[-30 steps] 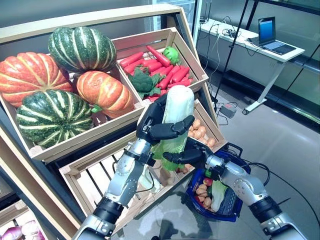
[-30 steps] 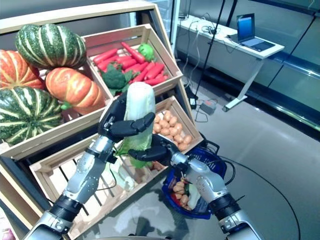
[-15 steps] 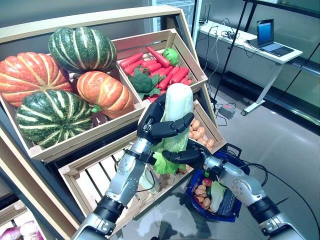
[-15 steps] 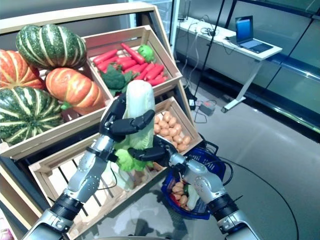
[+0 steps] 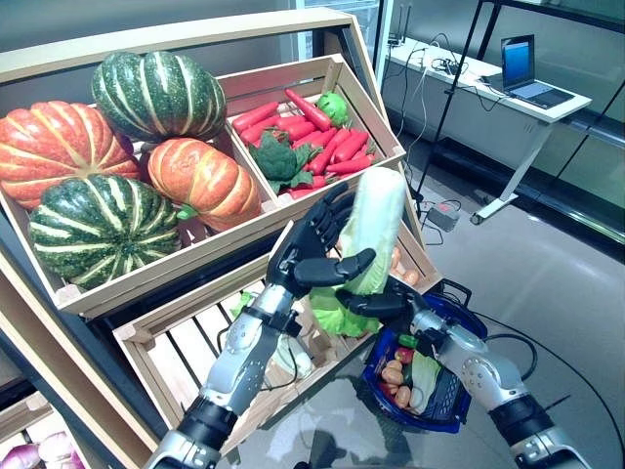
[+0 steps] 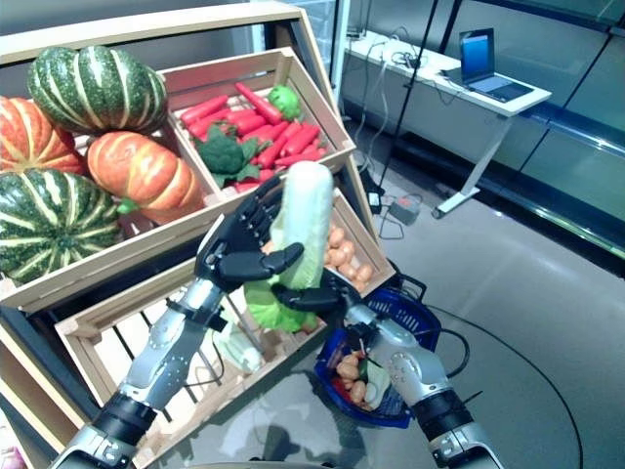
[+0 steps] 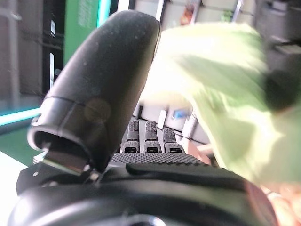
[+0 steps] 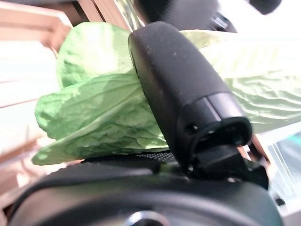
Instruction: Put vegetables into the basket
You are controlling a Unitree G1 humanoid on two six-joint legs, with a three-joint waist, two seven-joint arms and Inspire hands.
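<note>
The napa cabbage (image 5: 369, 234) was held in the air in front of the lower crate (image 5: 195, 342), tilted, white stem end up and to the far right, leafy green end down and near. The left hand (image 5: 311, 252) sat on its left side with fingers spread fairly straight behind the stalk and the thumb across the front, so a loose, mostly open cradle and not a tight grip. The right hand (image 5: 383, 305) was under the leafy end, thumb pressed over the leaves in its wrist view, fingers curled round the bottom, so it was holding the cabbage.

The blue basket (image 5: 444, 410) stood on the floor to the lower right of the cabbage, just below the right forearm, already holding small potatoes, something red and a pale green piece. Key relation: the basket lay down and right of the cabbage, on the right arm's side, and the cabbage's long axis ran roughly from over the lower crate up and to the right. Judgement: the right hand was the nearer one to carry it down; the left looked ready to let go.

Pumpkins (image 5: 117, 166), carrots (image 5: 312, 127) and broccoli (image 5: 278, 156) remained in the upper crates, potatoes (image 5: 400, 269) in the crate behind the hands.
</note>
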